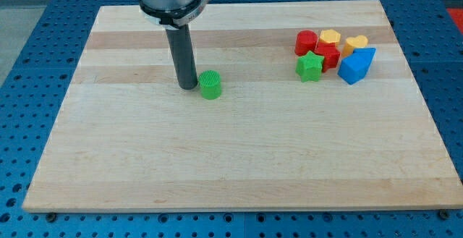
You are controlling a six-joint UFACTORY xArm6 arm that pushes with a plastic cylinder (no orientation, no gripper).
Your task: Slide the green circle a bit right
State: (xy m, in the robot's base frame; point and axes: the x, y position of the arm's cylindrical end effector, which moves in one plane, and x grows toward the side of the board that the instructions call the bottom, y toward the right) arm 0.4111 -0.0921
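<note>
My tip (188, 87) is just to the view's left of the green circle (210, 85), very close to it. I have no hand, only a smooth dark rod. The round, ridged circle sits on the pale wooden desk (239, 158), left of the middle.

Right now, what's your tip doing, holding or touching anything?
My tip: holds nothing; sits just at the view's left of the green circle, about touching it.

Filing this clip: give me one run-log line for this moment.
task: slide green circle right | my tip: on board, just left of green circle | contact: cannot tell | other blocks: clustered at view's upper right
</note>
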